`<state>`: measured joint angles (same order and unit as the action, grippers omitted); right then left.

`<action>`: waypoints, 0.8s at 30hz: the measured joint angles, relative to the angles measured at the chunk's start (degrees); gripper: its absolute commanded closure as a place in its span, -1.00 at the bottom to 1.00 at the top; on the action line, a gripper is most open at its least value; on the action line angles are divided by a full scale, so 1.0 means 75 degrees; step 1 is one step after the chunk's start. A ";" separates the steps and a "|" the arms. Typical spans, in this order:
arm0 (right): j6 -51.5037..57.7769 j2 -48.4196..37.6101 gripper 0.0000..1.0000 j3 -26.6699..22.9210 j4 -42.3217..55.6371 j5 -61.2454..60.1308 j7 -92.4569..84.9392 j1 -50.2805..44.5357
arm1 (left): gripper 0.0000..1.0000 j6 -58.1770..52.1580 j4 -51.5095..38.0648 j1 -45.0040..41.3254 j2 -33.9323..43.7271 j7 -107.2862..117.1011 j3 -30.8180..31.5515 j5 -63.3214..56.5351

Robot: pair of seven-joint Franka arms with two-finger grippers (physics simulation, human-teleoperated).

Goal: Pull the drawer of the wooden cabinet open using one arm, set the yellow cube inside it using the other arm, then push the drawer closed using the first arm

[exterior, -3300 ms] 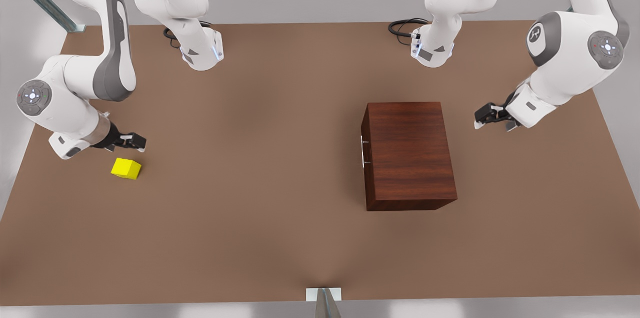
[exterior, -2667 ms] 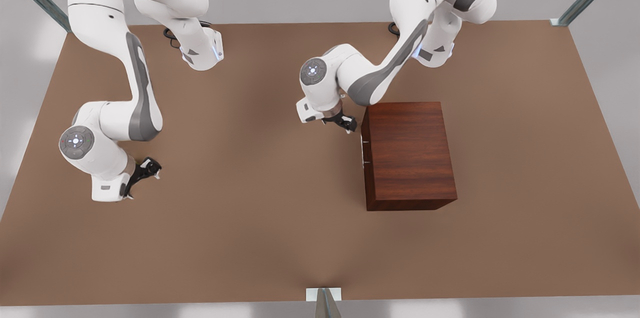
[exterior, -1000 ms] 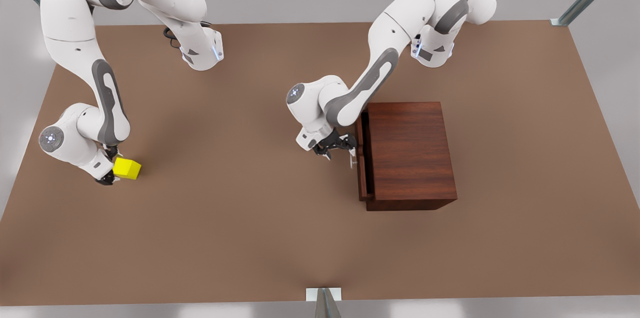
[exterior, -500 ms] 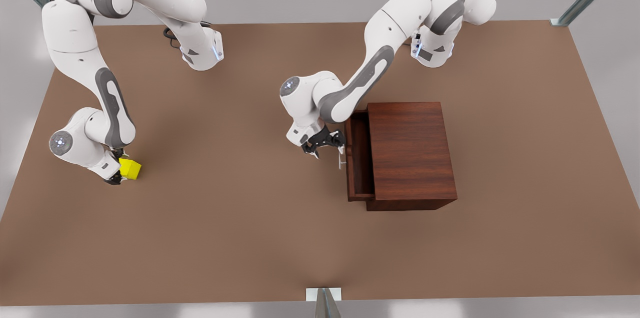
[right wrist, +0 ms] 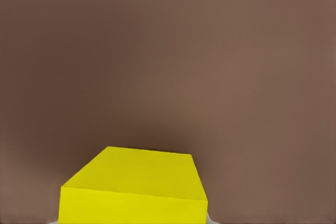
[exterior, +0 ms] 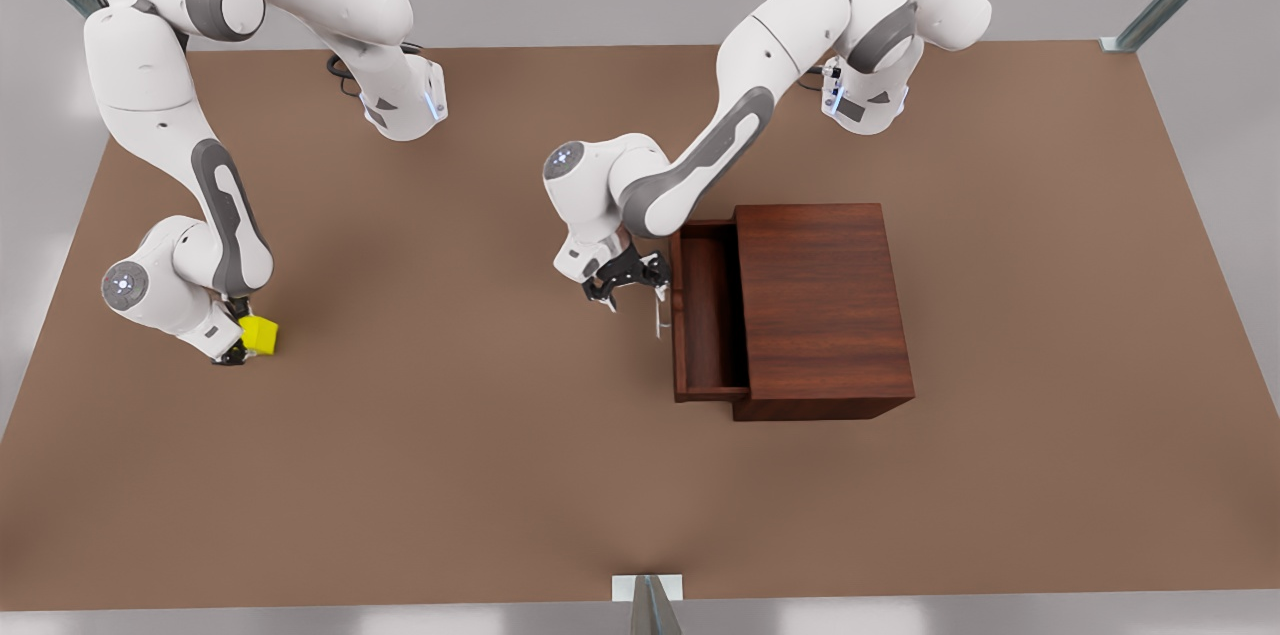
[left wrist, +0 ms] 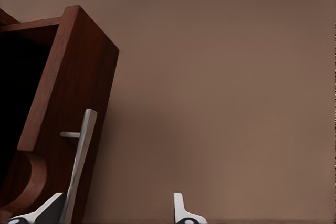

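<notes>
Two pincers noted: left pincer [exterior: 628,287] spread around the handle [exterior: 656,313] of the half-open drawer [exterior: 708,315]; right pincer [exterior: 240,347] closed on the yellow cube [exterior: 259,335], low over the worktop [exterior: 480,435].

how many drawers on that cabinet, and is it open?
1. The drawer is pulled partly out of the wooden cabinet toward the front view's left, with the left gripper at its handle. Other cabinet faces are hidden.
</notes>
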<state>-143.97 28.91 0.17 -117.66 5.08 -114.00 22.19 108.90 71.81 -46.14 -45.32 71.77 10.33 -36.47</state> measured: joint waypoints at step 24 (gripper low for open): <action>0.3321 -0.1332 -0.36 0.0510 0.1549 -0.0103 0.0158 -0.0640 | -1.00 -0.0077 -0.0597 -0.0356 -0.0268 0.0898 -0.0065 -0.0096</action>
<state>-119.06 18.92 4.00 -106.04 4.31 -112.82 17.39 108.32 67.33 -48.81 -47.34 78.51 9.84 -37.19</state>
